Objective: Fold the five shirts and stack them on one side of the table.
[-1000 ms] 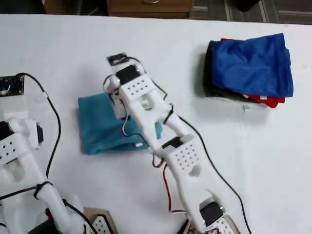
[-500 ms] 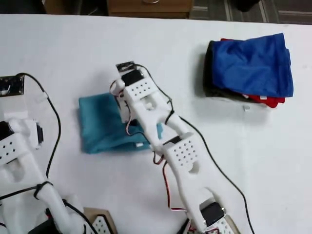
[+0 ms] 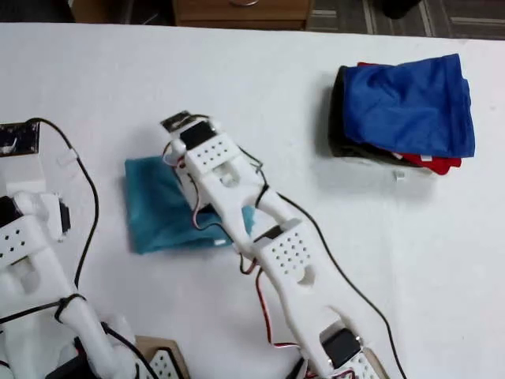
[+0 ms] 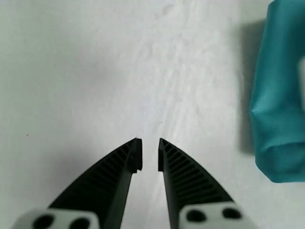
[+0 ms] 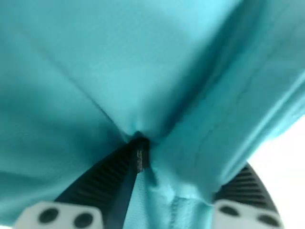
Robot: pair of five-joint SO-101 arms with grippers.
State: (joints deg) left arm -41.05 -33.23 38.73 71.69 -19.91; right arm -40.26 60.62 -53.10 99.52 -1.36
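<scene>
A folded teal shirt lies left of the table's middle; its edge also appears in the left wrist view. My right arm stretches over it, and my right gripper sits at the shirt's far edge. In the right wrist view the teal shirt bunches between the fingers of the right gripper, which is shut on it. At the far right stands a stack with a blue shirt on top, a red one and a black one below. My left gripper hangs over bare table, fingers nearly together, holding nothing.
The white table has free room between the teal shirt and the stack. The left arm with its cables stands at the near left corner. A wooden cabinet is behind the far edge.
My right arm first swung slightly right, then back left and slightly toward the near side; the teal shirt shifted a little with it. The left arm and the stack stayed still.
</scene>
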